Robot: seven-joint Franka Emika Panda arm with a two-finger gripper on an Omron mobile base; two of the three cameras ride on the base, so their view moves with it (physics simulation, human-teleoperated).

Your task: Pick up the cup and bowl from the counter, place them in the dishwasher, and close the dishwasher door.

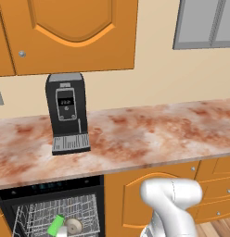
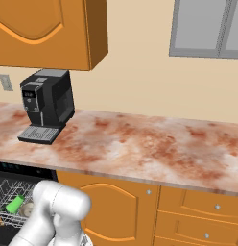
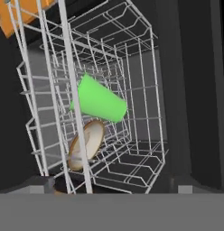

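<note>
The green cup (image 3: 99, 103) lies on its side in the grey wire rack (image 3: 141, 135) of the open dishwasher (image 1: 52, 187). The beige bowl (image 3: 86, 144) leans on edge just beside it, touching or nearly touching. From the base cameras, the cup (image 1: 55, 225) (image 2: 15, 203) and bowl (image 1: 73, 226) (image 2: 28, 209) sit low in the rack under the marbled counter (image 1: 149, 134) (image 2: 140, 144). My gripper (image 3: 114, 187) is open, its fingertips wide apart with nothing between them, a short way back from the rack. The dishwasher door is lowered open, partly in view.
A black coffee machine (image 1: 67, 113) (image 2: 46, 105) stands on the counter above the dishwasher. Orange cabinet doors and drawers (image 1: 135, 199) (image 2: 197, 211) run to the right of it, and wall cabinets (image 1: 70, 32) hang above. My white arm (image 1: 172, 199) bends down in front.
</note>
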